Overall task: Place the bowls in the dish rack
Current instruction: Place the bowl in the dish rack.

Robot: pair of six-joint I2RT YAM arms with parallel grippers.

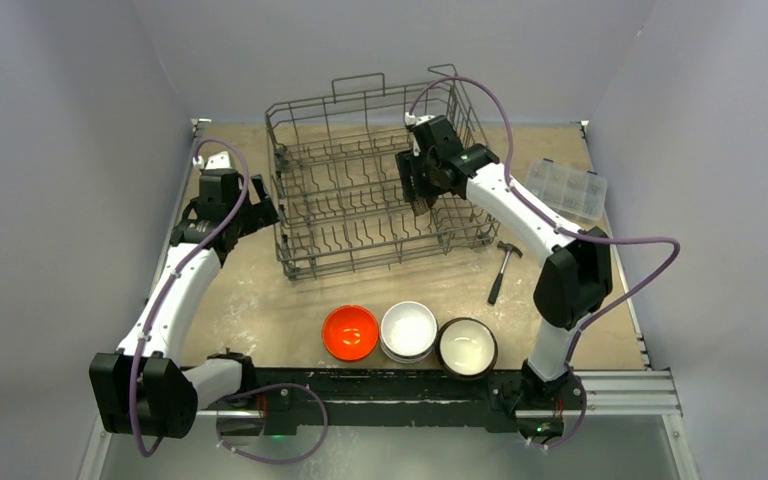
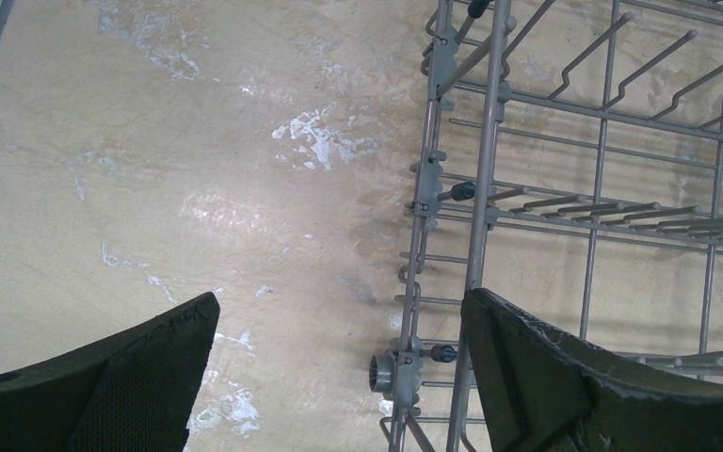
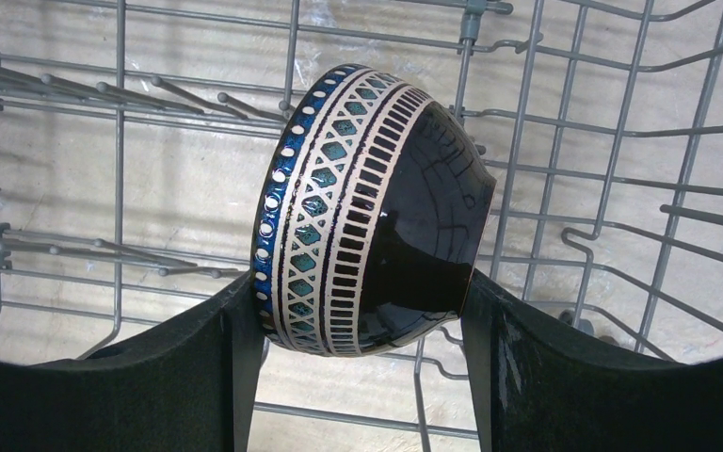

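Scuffed tan worktop [image 1: 260,300], grey walls all round. Over the right half of the dish rack [image 1: 360,200], the right pincer [image 3: 360,294] grips a blue-patterned bowl [image 3: 367,207] stood on edge, jaws half spread, tine rows straight below it. Just outside the rack's left wall the left pincer [image 2: 341,299] gapes wide, empty. Orange bowl [image 1: 350,331], white bowl [image 1: 408,329] and cream-lined bowl [image 1: 467,346] wait in front of the rack.

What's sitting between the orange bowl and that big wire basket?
Nothing. In the overhead view only bare, scuffed tabletop separates the orange bowl from the dish rack; the hammer lies off to the right.
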